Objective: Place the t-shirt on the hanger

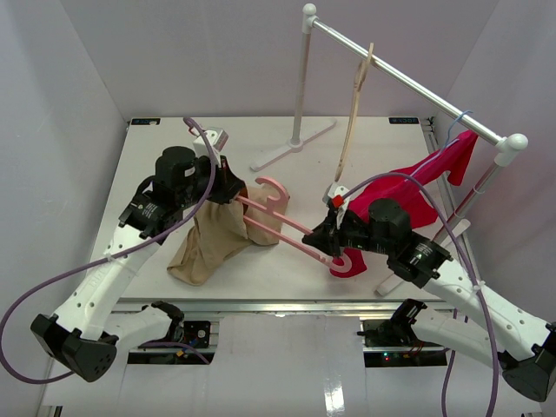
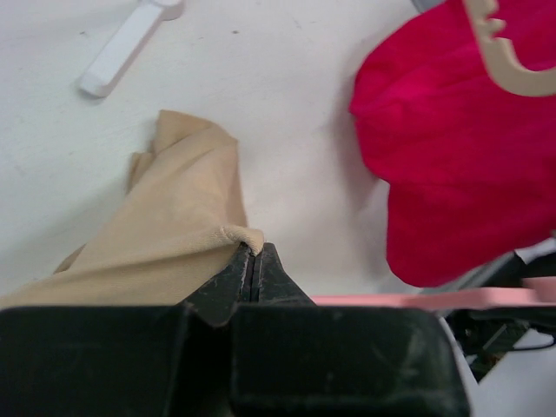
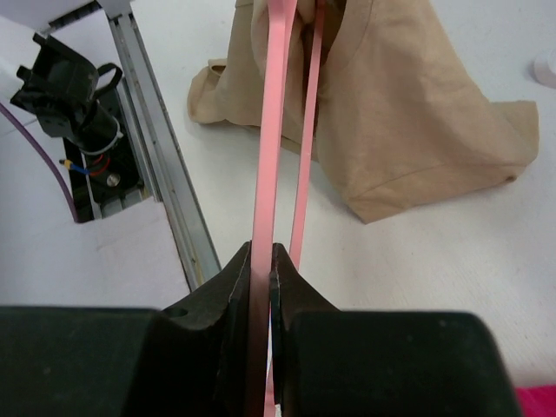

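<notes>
- Top view: the left gripper (image 1: 231, 193) is closed on the upper edge of the t-shirt (image 1: 211, 243). It lifts the soft tan cloth into a limp cone whose lower part is crumpled on the white table (image 1: 156, 156).
- The right gripper (image 1: 313, 236) is clamped on the hanger (image 1: 276, 198). This thin pink plastic frame is held above the table, with its curved hook towards the rear and its far end among the shirt's folds.
- A bright magenta garment (image 1: 400, 195) drapes from the metal rail (image 1: 408, 78) beside the right arm.
- Left wrist view: the black fingers (image 2: 230, 282) meet with no gap, pinching a small rolled fold of the matte knit t-shirt (image 2: 174, 234). The magenta garment (image 2: 460, 156) lies to the right.
- Right wrist view: the jaws press flat against one smooth, narrow bar of the hanger (image 3: 268, 174). A second bar runs just beside it, and both run to the wrinkled t-shirt (image 3: 408, 113), whose stitched hem shows.
</notes>
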Motion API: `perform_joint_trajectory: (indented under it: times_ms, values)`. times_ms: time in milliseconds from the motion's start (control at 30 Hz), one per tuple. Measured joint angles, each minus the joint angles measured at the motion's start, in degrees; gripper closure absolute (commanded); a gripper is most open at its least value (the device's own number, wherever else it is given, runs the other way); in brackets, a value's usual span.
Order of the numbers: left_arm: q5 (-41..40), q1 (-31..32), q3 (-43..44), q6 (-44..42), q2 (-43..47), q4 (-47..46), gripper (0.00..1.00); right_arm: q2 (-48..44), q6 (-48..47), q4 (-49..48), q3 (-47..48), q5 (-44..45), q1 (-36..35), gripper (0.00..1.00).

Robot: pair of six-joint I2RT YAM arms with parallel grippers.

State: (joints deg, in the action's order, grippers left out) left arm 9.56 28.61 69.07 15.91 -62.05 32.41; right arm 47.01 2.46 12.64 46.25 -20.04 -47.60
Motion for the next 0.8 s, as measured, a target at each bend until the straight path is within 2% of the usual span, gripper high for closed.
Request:
perform_joint_trajectory:
  times_ms: [167, 467, 767, 800]
  values:
    - [7.28, -0.15, 1.32, -0.63, 1.28, 0.12, 1.00, 0.41, 2.03, -13.14, -7.05, -0.77, 0.01, 0.92]
    - [15.39, -0.33, 2.68, 0.12, 2.80, -0.55, 1.00, 0.46, 4.63, -32.46, -15.12, -0.50, -0.02, 0.92]
    - [17.93, -0.33, 1.78, 0.60, 3.37, 0.06, 1.00, 4.46, 8.06, -52.87, -23.84, 2.15, -0.06, 0.92]
    - [17.88, -0.33, 1.78, 0.54, 3.33, 0.41, 0.95, 5.25, 8.37, -54.46, -24.23, 2.28, -0.06, 0.92]
